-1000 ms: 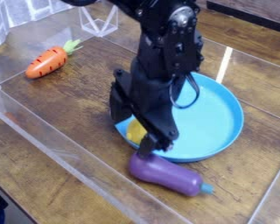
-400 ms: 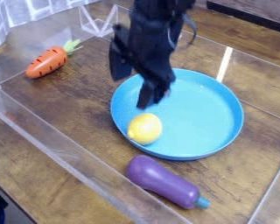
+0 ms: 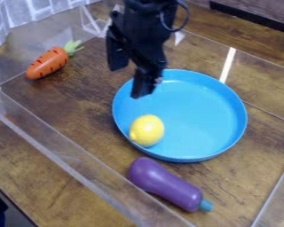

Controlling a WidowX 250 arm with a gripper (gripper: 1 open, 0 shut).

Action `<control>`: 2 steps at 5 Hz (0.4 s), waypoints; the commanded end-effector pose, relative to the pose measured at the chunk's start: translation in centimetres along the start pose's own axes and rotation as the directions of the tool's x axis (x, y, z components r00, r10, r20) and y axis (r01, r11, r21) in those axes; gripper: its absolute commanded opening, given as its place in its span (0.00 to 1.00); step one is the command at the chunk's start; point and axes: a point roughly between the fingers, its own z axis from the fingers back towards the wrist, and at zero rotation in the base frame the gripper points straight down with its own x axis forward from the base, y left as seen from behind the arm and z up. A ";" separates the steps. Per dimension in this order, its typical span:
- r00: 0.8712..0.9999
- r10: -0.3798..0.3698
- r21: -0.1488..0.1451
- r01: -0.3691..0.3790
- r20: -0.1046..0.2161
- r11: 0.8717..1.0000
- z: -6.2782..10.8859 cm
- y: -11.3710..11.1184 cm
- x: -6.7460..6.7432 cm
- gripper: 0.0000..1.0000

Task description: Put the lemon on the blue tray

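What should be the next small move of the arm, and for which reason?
Probably lift clear and retreat from the dish. The lemon lies inside the blue tray, near its left rim, touching no finger. The end effector hangs open above the tray's far-left edge, holding nothing, so the placing looks finished.

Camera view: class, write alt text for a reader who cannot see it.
A yellow lemon lies inside a round blue tray on a wooden table, with the robot's open gripper above the tray's rim. A purple eggplant and an orange carrot lie outside the tray.
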 end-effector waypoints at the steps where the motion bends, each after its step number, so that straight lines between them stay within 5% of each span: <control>1: 0.991 -0.127 0.016 0.126 0.041 0.992 1.5 3.1 0.1 1.00; 2: 0.968 -0.245 0.017 0.244 0.054 0.970 2.1 4.7 -1.3 1.00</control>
